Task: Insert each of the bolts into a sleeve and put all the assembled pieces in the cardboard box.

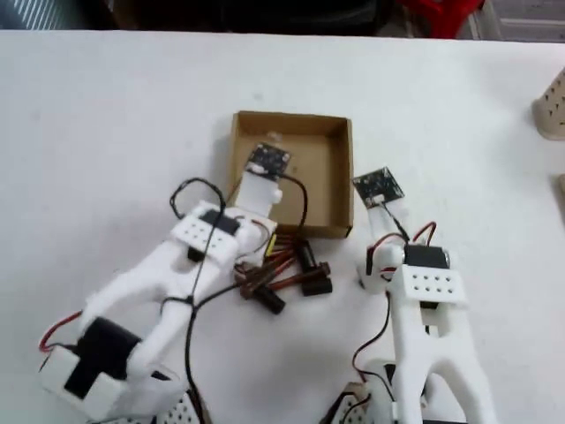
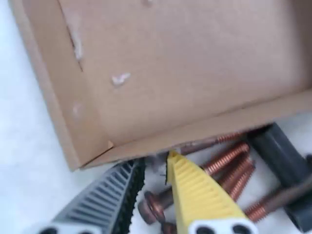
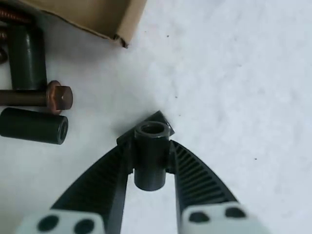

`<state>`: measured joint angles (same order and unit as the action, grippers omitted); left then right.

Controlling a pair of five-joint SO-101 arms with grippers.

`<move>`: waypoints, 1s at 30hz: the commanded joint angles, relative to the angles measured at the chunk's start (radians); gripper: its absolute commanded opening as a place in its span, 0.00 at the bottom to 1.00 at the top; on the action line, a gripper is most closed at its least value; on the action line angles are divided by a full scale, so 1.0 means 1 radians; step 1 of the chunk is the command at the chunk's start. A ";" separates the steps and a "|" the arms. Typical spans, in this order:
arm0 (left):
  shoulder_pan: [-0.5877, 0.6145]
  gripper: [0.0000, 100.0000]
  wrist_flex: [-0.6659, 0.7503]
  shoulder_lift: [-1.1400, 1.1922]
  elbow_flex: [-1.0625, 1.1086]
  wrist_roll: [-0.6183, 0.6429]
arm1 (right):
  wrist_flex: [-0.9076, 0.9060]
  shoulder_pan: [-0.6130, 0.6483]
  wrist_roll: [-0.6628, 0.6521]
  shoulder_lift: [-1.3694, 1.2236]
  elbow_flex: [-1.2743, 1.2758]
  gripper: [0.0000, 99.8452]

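Observation:
The cardboard box point(image 1: 331, 132) lies open at mid table with nothing inside; its inner floor point(image 2: 185, 63) has only a few scuffs. Copper bolts point(image 2: 226, 158) and black sleeves point(image 2: 278, 148) lie in a pile point(image 1: 282, 276) against its near wall. My left gripper point(image 2: 153, 163) hovers over that wall and pile, slightly open. A bolt head point(image 2: 152, 207) lies below the gap, its shaft running under the yellow finger point(image 2: 195, 195). My right gripper point(image 3: 150, 146) is shut on a black sleeve point(image 3: 151, 153), hollow end up, just right of the pile point(image 1: 375, 261).
Two loose sleeves point(image 3: 34, 126) point(image 3: 27, 56) and a bolt point(image 3: 36, 97) lie near the box corner point(image 3: 119, 34). Cables trail from both arms across the near table. A pale perforated object point(image 1: 552, 110) stands at the right edge. Bare white table surrounds the box.

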<state>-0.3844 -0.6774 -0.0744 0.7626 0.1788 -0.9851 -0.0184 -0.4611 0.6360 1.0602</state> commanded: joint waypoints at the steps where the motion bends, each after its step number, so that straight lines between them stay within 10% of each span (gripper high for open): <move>1: 0.027 0.12 -0.081 0.076 -0.129 -0.009 | 0.005 -0.005 0.002 0.007 -0.040 0.02; 12: 0.001 0.12 -0.120 0.019 -0.138 0.003 | 0.007 -0.005 0.002 0.007 -0.040 0.02; 26: -0.081 0.12 -0.026 0.079 -0.141 0.717 | 0.012 -0.005 0.000 0.007 -0.038 0.02; 30: -0.039 0.12 0.005 0.124 -0.152 0.752 | 0.013 -0.005 0.000 0.007 -0.038 0.02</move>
<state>-0.4611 -0.7173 0.0330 0.6552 0.8800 -0.9851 -0.0184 -0.4611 0.6360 1.0602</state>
